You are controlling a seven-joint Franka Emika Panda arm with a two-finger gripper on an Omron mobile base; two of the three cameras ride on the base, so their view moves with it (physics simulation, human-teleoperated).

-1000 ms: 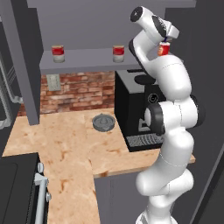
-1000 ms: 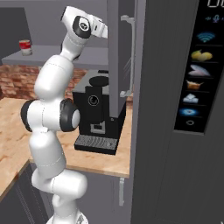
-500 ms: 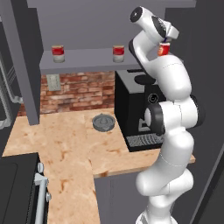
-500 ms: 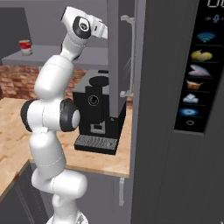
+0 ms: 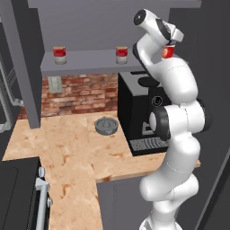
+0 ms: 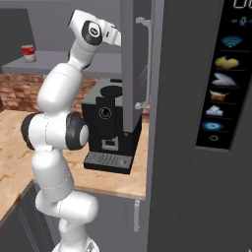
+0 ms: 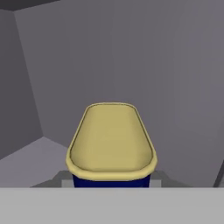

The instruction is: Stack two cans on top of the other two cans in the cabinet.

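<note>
In the hand view a dark-blue can (image 7: 111, 151) with a yellow top sits close up between the fingers of my gripper (image 7: 111, 181), which is shut on it, inside the grey cabinet (image 7: 175, 87). In the left base view my gripper (image 5: 174, 39) reaches high to the right end of the shelf board (image 5: 90, 63). A red can with a white band (image 5: 168, 52) shows just below the hand, partly hidden by the arm. Two red-and-white cans stand on the shelf, one at the left (image 5: 59, 54) and one in the middle (image 5: 121, 54). The left can (image 6: 28, 52) also shows in the right base view.
A black coffee machine (image 5: 139, 108) stands on the counter under the shelf's right end. A grey round object (image 5: 106, 125) lies on the wooden counter (image 5: 67, 148). The open cabinet door (image 6: 140, 59) with its handle hangs right of the hand.
</note>
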